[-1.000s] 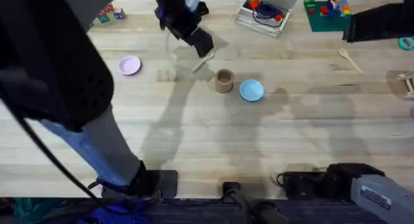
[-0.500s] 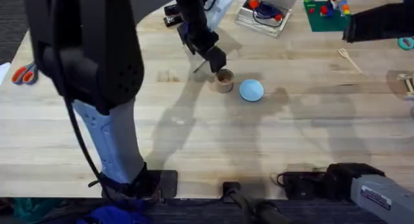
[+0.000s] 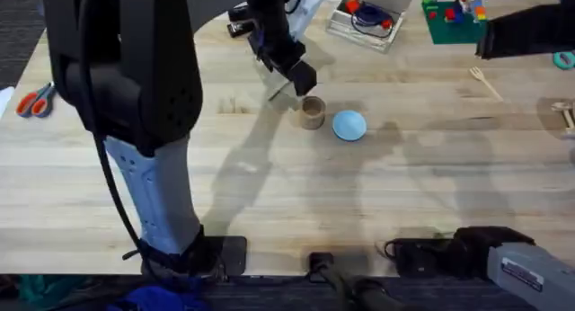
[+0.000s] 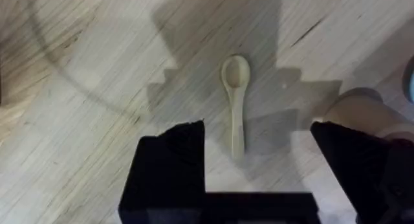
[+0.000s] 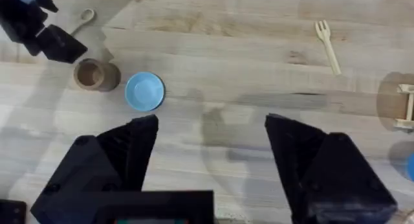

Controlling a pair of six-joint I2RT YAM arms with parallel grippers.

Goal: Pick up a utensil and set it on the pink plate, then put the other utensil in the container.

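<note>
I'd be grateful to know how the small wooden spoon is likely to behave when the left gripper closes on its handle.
The spoon looks thin and wooden, so probably stiff and very light. Lying flat on the table, it offers little height, so the open left gripper may nudge it sideways. Its rounded bowl might let it pivot.

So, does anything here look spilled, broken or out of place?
Nothing stands out. The spoon lies flat and whole under the open left gripper, the cup stands upright beside the blue dish, and the fork lies intact.
</note>
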